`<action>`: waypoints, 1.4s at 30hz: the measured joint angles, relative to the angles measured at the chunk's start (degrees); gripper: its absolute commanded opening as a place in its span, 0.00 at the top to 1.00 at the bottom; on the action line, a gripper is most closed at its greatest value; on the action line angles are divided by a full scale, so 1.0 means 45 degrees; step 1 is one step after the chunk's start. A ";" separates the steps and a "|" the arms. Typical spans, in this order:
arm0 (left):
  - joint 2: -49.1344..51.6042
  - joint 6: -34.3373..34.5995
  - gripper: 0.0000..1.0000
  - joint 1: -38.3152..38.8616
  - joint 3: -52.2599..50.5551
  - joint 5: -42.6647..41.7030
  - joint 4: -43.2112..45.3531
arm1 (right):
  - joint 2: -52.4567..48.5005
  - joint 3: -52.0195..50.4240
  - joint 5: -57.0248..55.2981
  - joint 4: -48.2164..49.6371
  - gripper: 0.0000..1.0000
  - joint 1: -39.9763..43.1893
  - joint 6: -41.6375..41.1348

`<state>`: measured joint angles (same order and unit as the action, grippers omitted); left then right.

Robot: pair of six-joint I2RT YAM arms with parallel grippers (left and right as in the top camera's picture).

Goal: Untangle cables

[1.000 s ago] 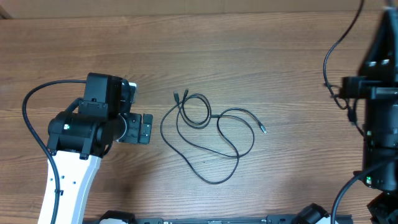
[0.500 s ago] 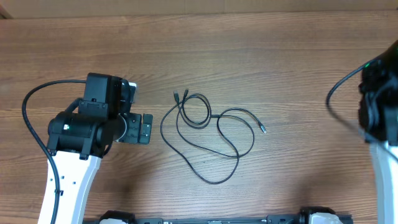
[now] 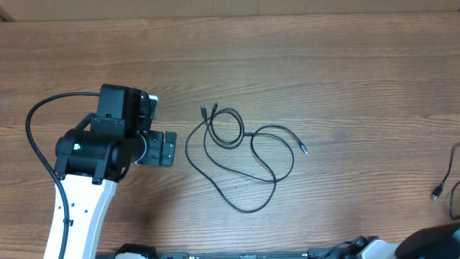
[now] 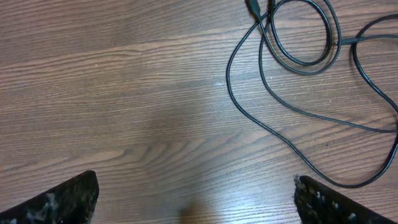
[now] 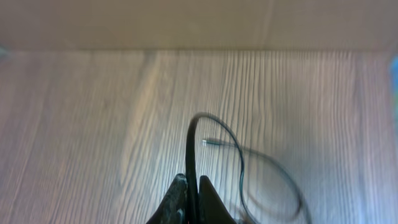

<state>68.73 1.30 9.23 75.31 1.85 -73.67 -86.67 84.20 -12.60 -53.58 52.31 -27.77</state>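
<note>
The right gripper [image 5: 189,198], blurred, seems pinched on a thin black cord [image 5: 190,140]; its arm has swung from far right to the near corner. The left gripper [image 4: 198,200], spread, waits left of the looped cables [image 3: 237,155], which lie unmoved mid-table and still crossed.

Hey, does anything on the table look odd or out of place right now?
One thing: a stray cable with a plug end shows at the overhead view's right edge, far from the looped cables mid-table. The blurred right wrist view suggests the right gripper is pinching it.
</note>
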 measured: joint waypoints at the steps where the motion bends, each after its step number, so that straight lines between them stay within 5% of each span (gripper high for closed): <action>1: 0.0000 0.0000 0.00 0.0000 0.0000 0.0005 -0.0005 | -0.0452 0.0000 0.0636 -0.0121 0.96 0.0481 -0.0253; 4: 0.0000 0.0000 0.00 0.0000 0.0000 0.0005 -0.0005 | -0.1511 0.0000 0.1943 -0.0335 0.96 0.1413 -0.0641; 5: 0.0000 0.0000 0.00 0.0000 0.0000 0.0000 -0.0005 | -0.1719 0.0000 0.2186 -0.0389 0.89 0.1579 -0.0816; 6: 0.0000 0.0000 0.00 0.0000 0.0000 0.0000 -0.0010 | -0.2006 0.0000 0.2463 -0.0510 0.78 0.1792 -0.1103; 9: 0.0000 0.0000 0.00 0.0000 0.0000 0.0005 -0.0005 | -0.2492 0.0000 0.2977 -0.0879 0.06 0.2249 -0.2142; 10: 0.0000 0.0005 0.00 0.0000 0.0000 0.0000 -0.0005 | -0.2662 0.0000 0.3133 -0.0937 0.00 0.2370 -0.2341; 17: 0.0000 0.0000 0.00 0.0000 0.0000 0.0000 -0.0005 | -0.2778 0.0000 0.3589 -0.1690 0.00 0.2375 -0.2030; 24: 0.0000 0.0000 0.00 0.0000 0.0000 0.0005 -0.0005 | -0.2361 -0.0010 0.5183 -0.1263 0.00 0.2375 0.0291; 32: 0.0000 0.0000 0.00 0.0000 0.0000 0.0000 -0.0010 | 0.2511 -0.0029 0.8262 -0.0753 0.00 0.2069 0.2798; 36: 0.0000 0.0000 0.00 0.0000 0.0000 0.0000 -0.0010 | 0.3274 -0.0029 1.0088 -0.0806 0.00 0.0651 0.4231; 42: -0.0010 0.0000 0.01 0.0000 0.0000 0.0005 -0.0005 | 0.3201 -0.0024 1.1176 -0.2380 0.00 -0.4002 0.7718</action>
<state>68.69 1.30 9.23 75.31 1.87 -73.69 -72.27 84.09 37.69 -64.29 34.30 6.96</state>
